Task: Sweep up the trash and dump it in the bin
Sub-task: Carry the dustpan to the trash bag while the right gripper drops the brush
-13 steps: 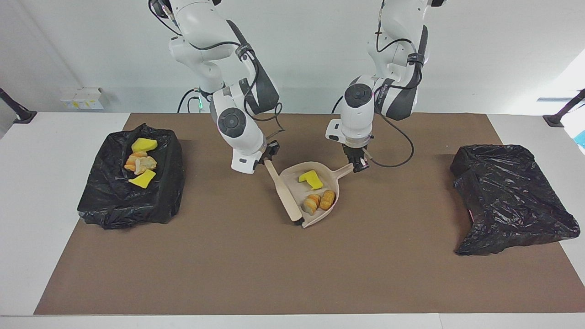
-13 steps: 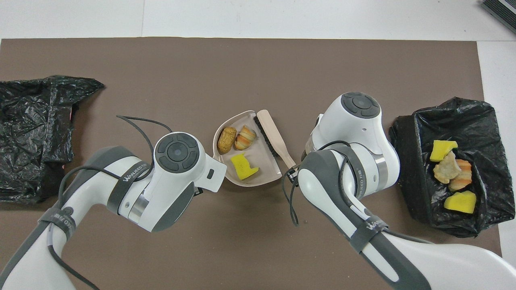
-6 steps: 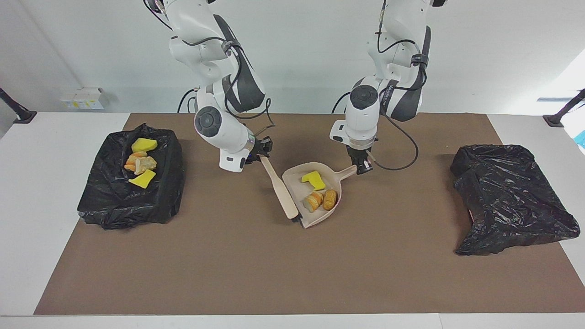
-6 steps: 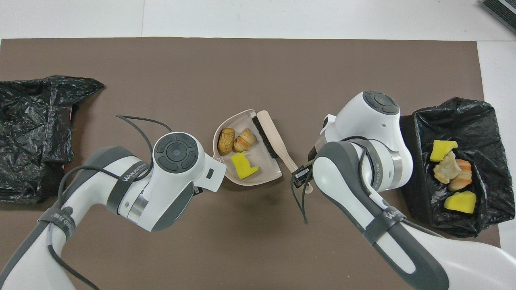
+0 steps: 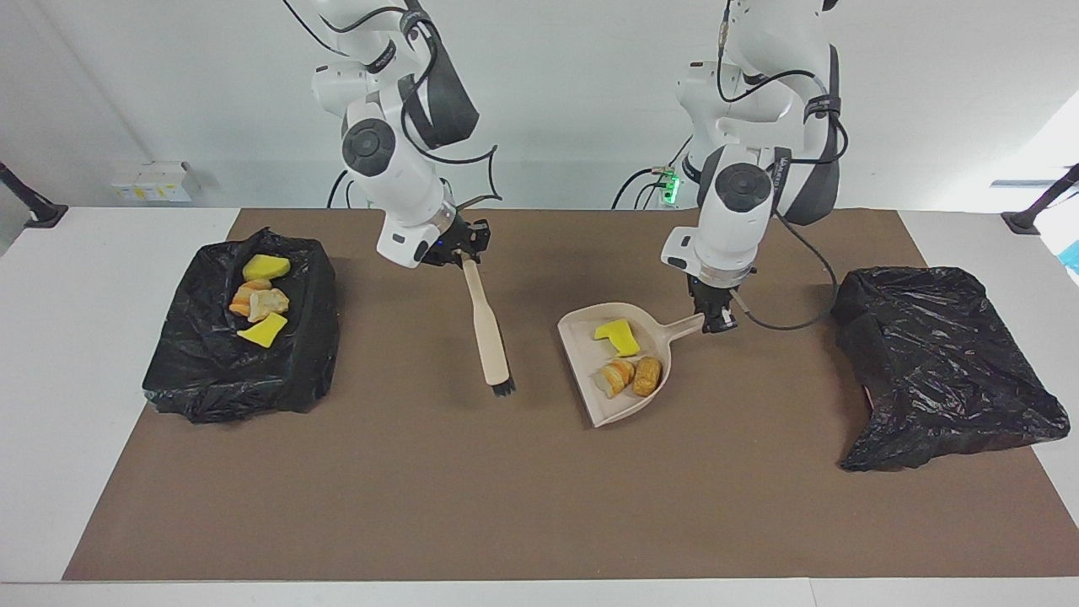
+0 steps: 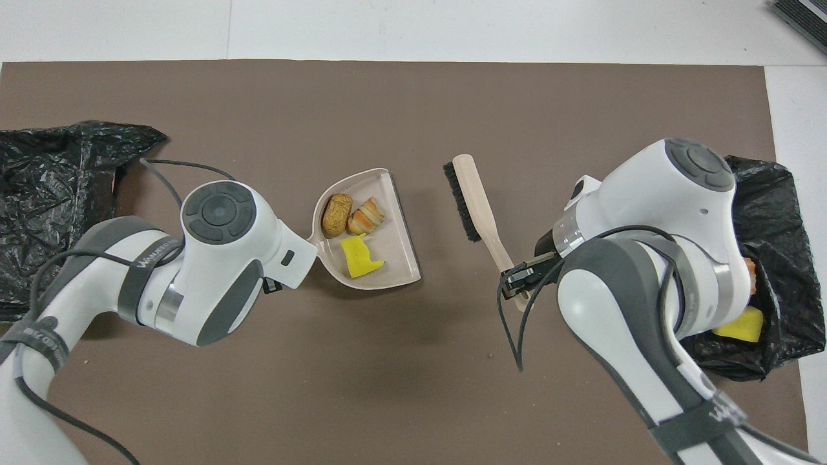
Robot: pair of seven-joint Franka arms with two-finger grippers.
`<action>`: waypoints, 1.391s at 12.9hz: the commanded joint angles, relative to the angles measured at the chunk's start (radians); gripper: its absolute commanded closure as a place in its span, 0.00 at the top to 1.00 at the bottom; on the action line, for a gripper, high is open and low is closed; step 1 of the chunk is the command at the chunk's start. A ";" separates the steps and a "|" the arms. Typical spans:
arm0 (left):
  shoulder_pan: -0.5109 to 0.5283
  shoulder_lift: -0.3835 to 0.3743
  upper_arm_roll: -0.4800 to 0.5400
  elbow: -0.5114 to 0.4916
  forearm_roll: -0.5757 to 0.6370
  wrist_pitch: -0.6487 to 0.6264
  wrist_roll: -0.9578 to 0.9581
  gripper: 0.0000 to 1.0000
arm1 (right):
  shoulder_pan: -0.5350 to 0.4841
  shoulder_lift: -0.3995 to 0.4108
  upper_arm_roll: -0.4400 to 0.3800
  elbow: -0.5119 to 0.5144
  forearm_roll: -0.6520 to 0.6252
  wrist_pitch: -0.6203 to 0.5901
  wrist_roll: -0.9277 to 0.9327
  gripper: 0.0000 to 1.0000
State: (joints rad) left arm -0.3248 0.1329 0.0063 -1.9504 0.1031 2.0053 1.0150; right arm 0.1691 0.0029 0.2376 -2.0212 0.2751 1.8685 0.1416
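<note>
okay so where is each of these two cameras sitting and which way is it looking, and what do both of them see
Facing view: high across the table, looking at the robots; both arms are cut off at the top, left gripper on the dustpan handle, right gripper holding the brush.
Overhead view: high above the robots' end, looking steeply down and forward; both arms enter from the bottom.
Shared: dustpan with three trash scraps, brush, and both black bags, half a turn apart.

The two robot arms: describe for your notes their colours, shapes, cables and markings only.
Both arms are glossy white, rounded segments with dark grey bands and round dark grey joint caps. Loose black cables loop beside each wrist. Grey lettering marks a band on each forearm. The left claw and right claw are small and black. A green light glows at one base.
</note>
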 commanded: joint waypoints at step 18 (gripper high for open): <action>0.685 0.141 0.004 0.476 -0.007 -0.195 0.835 0.00 | 0.529 -0.218 0.012 -0.375 -0.010 0.193 0.642 0.00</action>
State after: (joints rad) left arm 0.3226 0.2245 0.0192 -1.5701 0.0637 1.8420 1.8278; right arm 0.6624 -0.2245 0.2507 -2.3620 0.2564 1.9930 0.7437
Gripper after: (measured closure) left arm 0.687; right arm 0.731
